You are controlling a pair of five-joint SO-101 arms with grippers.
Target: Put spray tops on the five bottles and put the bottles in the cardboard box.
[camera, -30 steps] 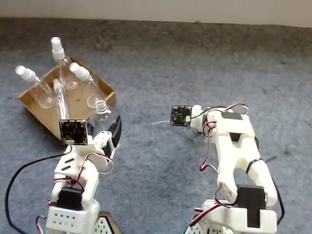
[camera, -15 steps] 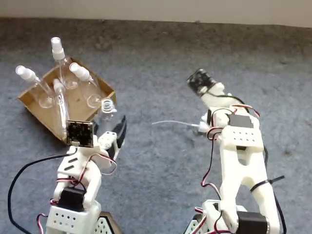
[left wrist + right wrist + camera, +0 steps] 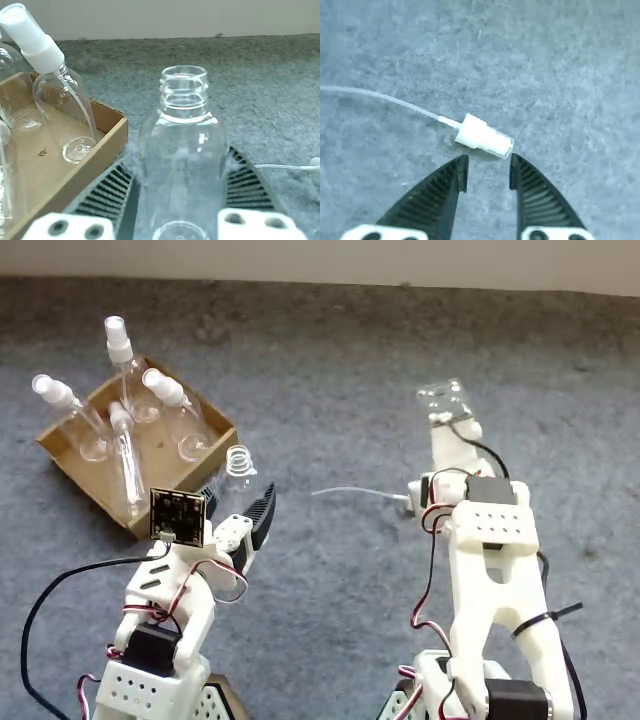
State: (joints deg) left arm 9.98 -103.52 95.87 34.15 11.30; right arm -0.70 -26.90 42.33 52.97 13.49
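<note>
My left gripper [image 3: 182, 200] is shut on a clear bottle [image 3: 184, 145] with a bare threaded neck, held upright just right of the cardboard box [image 3: 215, 440]. In the high view that bottle [image 3: 238, 464] stands off the box's near corner. Several capped bottles [image 3: 165, 390] rest in the box. A white spray top [image 3: 484, 136] with a long thin tube [image 3: 380, 97] lies on the carpet. My right gripper [image 3: 487, 170] hangs open just short of it, a finger to either side of its end. The spray top [image 3: 408, 500] shows beside the right arm.
Grey carpet covers the whole table. The box's cardboard wall [image 3: 95, 155] runs close beside my left fingers. A capped bottle [image 3: 65, 100] leans in the box near that wall. Open carpet lies between the two arms.
The right arm has risen a little and tipped down over the spray top. The left arm has carried the uncapped bottle a little to the right, away from the box.
</note>
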